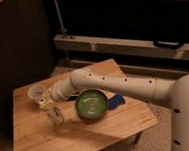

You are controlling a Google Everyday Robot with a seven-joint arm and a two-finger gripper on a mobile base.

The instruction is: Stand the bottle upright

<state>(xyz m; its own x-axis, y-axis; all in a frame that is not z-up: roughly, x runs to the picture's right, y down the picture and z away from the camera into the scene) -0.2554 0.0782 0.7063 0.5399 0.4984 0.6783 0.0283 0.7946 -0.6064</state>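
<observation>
Pincer hangs just beside bottle on table.

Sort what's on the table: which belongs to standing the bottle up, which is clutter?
Job: bottle, left of the green bowl; end effector right by it, beside the clear cup.
Lying about: green bowl, clear cup, blue object.

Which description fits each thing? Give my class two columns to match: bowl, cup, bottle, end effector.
1 bowl
2 cup
3 bottle
4 end effector

a clear, wide, near the table's left rear corner
b green, right of the end effector
c at the arm's tip, between cup and bottle
d clear, small, nearer the camera than the end effector

Pairs: 1-b, 2-a, 3-d, 4-c.
</observation>
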